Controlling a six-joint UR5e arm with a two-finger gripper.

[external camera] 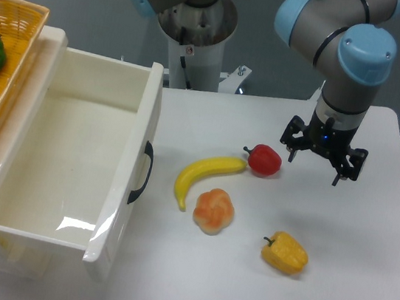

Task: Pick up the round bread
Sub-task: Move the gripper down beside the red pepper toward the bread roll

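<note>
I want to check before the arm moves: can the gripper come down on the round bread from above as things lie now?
Probably yes. The round bread lies bare on the table, nothing over it. The banana is close at its upper left, so the open gripper has little room there.

Round bread (214, 211) just right of banana (204, 177), pepper (263, 160) behind, bin (71, 162) left

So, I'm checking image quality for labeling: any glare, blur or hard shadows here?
Fixed camera: even, soft light; glare only on the bin front rim; faint shadows under the bread and banana; the gripper and table look sharp.
</note>
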